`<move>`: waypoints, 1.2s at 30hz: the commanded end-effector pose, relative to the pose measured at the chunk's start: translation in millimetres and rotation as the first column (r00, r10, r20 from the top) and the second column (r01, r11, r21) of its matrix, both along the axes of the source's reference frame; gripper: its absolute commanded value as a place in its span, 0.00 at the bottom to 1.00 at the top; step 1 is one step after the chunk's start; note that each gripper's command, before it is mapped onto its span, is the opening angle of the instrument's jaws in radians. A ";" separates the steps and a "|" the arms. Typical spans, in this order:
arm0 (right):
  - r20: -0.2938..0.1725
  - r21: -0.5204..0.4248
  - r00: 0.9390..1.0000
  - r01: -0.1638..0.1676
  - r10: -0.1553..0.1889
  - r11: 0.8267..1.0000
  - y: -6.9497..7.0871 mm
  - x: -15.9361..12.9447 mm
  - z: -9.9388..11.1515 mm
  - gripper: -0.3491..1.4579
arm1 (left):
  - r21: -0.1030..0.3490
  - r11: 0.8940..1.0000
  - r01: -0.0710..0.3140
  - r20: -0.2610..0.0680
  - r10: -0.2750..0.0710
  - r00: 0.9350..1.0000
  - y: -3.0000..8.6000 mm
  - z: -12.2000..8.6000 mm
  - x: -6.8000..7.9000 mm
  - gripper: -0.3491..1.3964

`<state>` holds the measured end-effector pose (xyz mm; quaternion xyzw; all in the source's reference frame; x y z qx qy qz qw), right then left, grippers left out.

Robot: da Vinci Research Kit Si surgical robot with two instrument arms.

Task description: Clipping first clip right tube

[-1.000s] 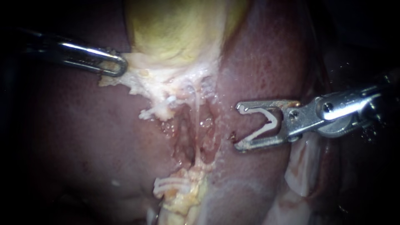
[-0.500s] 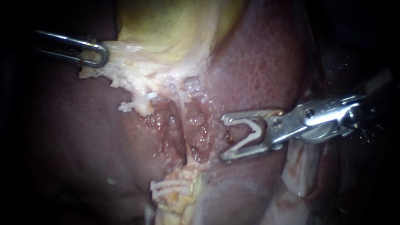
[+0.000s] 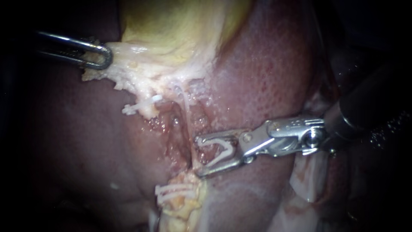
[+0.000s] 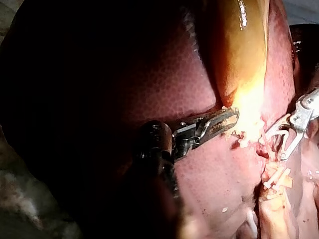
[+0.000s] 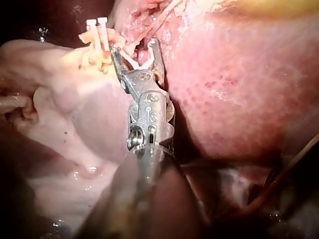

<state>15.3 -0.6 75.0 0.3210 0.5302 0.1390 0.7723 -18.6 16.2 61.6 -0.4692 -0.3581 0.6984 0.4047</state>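
Beside the thin tube [image 3: 185, 111], my right instrument's [image 3: 199, 157] wide jaws hold a clip [image 3: 221, 157]; I should get fully around the tube, then squeeze.

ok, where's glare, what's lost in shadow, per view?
Endoscope view: glints on right instrument holding the clip; left instrument fades into the dark. Left wrist view: gallbladder glares, liver beside it mostly black. Right wrist view: liver well lit, own shaft shadowed.

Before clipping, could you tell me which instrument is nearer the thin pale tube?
Right. The right instrument, holding a clip, has its jaws at the tube; the left instrument grips pale tissue beside the gallbladder, well away.
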 end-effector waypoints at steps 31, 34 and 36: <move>-0.251 0.246 0.968 0.057 0.007 0.968 -1.9 1.2 -5.9 0.42 | 0.000 1.000 0.001 -0.001 -0.001 1.000 0.0 0.0 -0.1 0.00; -0.256 0.250 0.967 0.066 0.000 0.966 -1.5 1.2 -6.4 0.40 | 0.000 1.000 0.001 -0.001 -0.001 1.000 0.0 0.0 -0.2 0.00; -0.252 0.255 0.968 0.060 0.007 0.965 -1.5 1.2 -6.5 0.37 | 0.000 1.000 0.001 -0.001 -0.001 1.000 0.0 0.0 -0.2 0.00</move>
